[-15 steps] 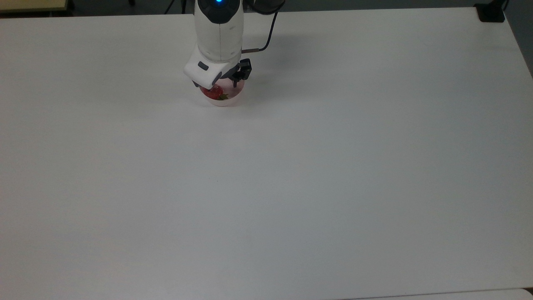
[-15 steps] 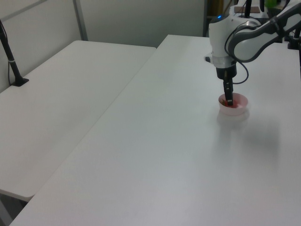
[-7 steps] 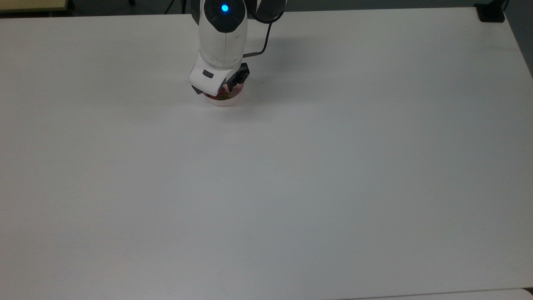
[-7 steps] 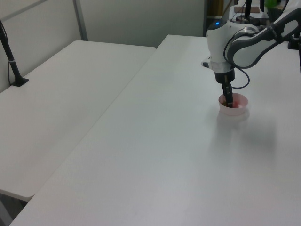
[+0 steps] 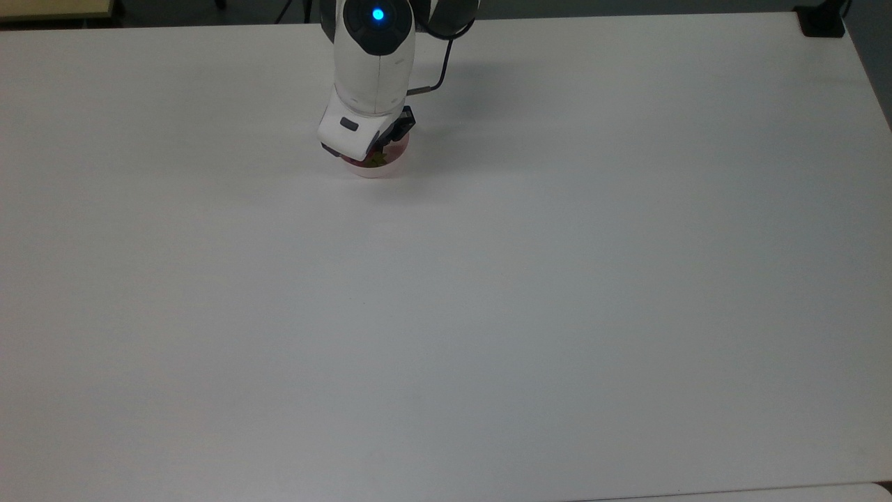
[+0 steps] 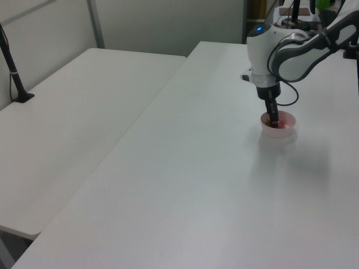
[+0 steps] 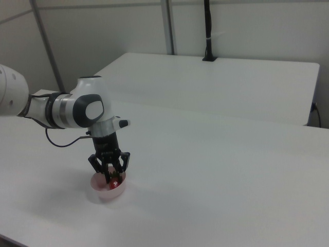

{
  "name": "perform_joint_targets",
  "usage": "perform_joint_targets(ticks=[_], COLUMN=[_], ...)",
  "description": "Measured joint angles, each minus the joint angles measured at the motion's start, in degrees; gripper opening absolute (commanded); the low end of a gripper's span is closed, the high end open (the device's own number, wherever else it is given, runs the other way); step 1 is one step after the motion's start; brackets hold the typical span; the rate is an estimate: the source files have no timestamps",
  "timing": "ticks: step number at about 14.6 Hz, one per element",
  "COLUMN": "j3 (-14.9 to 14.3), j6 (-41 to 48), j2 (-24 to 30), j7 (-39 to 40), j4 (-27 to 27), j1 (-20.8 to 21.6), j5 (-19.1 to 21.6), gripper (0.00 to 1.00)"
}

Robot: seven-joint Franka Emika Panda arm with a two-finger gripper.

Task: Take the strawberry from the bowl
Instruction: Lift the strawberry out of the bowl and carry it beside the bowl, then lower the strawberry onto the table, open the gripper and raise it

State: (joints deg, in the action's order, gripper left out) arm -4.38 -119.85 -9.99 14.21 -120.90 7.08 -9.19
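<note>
Reaching down inside the bowl, the jaws are closed on the small glossy red strawberry with its green leafy cap [image 7: 115, 179]; I read them as gripping the fruit. My two-finger gripper [image 7: 110, 175] hangs straight down from the white arm, tips below the rim. The strawberry lies in the small round pale pink translucent plastic bowl [image 7: 103, 194], near the side facing the top view's bottom edge, its green cap [image 5: 377, 162] peeking past the wrist.

To do this step well I would hold steadily, keep the tips centred on the fruit's body and off the leaves, then lift straight up so nothing drags the light bowl along.

Room: the bowl [image 6: 279, 130] sits on a wide white table [image 5: 488, 314] well away from the edges, with bare surface around it. Only the bowl wall crowds the fingers.
</note>
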Motion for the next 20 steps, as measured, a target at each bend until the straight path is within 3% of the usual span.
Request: perform_joint_targets(ticks=[4,7,10,11,13,17,18,19,20], j3=[0.0,-0.2,-2.7,-3.9,-5.0,-8.0,-8.0,-8.1,-8.1], j6=[3.7,9.6,11.5,11.5,8.4,-7.4,-9.8,-10.4,-10.7], j2=[1.4,5.2,6.9,6.7,5.0,-7.1,-10.6,-12.3,-13.5], j7=[0.3,0.4,0.4,0.6,1.2,1.3,1.3,1.3,1.2], j4=[0.8,4.8,9.9,11.6,13.4,14.2,14.9,15.5,16.7], j1=[0.0,-0.1,-1.0,-3.2,-7.2,-12.3,-13.1,-13.3,-13.3], j5=[0.0,2.9,3.8,3.9,3.9,3.8,3.7,3.4,2.9], gripper=[0.19,0.19,0.19,0.19,0.19,0.19,0.23,0.91,1.0])
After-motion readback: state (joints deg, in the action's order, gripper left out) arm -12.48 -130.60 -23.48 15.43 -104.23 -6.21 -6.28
